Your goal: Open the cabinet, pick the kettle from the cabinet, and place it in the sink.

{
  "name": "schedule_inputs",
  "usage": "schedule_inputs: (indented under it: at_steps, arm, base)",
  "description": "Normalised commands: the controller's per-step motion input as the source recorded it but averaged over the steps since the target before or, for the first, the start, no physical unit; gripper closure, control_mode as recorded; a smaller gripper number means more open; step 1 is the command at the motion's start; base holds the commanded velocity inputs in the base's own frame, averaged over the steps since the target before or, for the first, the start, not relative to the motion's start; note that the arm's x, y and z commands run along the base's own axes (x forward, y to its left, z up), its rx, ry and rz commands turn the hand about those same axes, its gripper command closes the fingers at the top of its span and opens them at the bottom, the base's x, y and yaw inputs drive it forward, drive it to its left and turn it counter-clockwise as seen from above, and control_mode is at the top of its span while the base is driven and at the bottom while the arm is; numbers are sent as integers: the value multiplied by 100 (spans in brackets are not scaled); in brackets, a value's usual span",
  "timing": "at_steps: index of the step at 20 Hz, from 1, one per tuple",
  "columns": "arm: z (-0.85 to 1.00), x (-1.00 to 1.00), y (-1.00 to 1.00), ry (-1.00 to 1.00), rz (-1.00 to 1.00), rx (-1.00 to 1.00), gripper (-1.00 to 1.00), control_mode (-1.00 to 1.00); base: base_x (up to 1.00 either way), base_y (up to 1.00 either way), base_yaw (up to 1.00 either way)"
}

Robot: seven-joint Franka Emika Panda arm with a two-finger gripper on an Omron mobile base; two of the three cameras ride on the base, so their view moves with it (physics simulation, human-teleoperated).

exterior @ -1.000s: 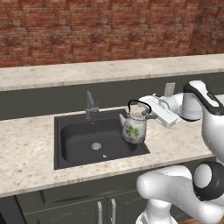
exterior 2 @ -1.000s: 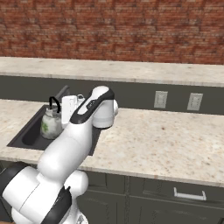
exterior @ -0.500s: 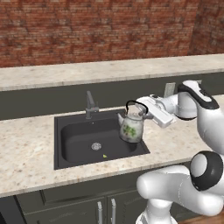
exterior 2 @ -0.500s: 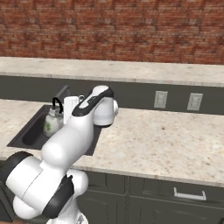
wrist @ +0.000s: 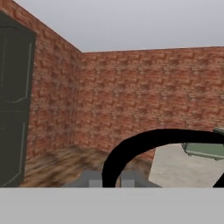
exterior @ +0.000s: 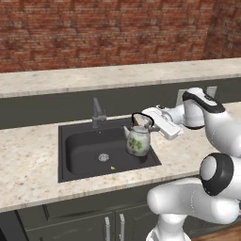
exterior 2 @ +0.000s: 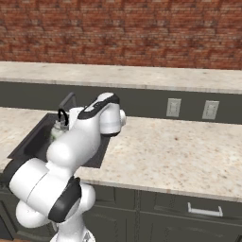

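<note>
The kettle [exterior: 138, 142] is pale silvery-green with a black arched handle [exterior: 142, 119]. It hangs upright over the right part of the black sink [exterior: 82, 149], low inside the basin. My gripper [exterior: 149, 122] is shut on the right side of that handle, reaching in from the right. From the right base camera the kettle [exterior 2: 58, 130] peeks out left of my arm, above the sink [exterior 2: 29, 142]. In the hand view the black handle [wrist: 144, 142] arches up between my fingertips [wrist: 90, 180], and the gripper [wrist: 109, 180] is shut on it. The cabinet is out of view.
A short grey faucet [exterior: 97, 113] stands behind the basin. Speckled counter [exterior: 28, 160] runs on both sides, with a raised ledge and brick wall behind. Two wall outlets [exterior 2: 174, 107] sit to the right. A dark panelled door [wrist: 15, 100] fills the hand view's left edge.
The kettle has moved a little left and lower into the sink with my gripper still shut on its handle. The base has not moved.
</note>
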Motion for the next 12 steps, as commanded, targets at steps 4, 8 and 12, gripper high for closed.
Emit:
schedule_inputs:
  at_steps: [4, 8, 12]
  arm:
    - [-19, 23, 9, 0, 2, -4, 100, -100]
    - [-18, 25, 6, 0, 1, -5, 100, -100]
    - [-22, 20, 9, -4, 3, -5, 100, -100]
  base:
    - [0, 0, 0]
    - [0, 0, 0]
    - [0, 0, 0]
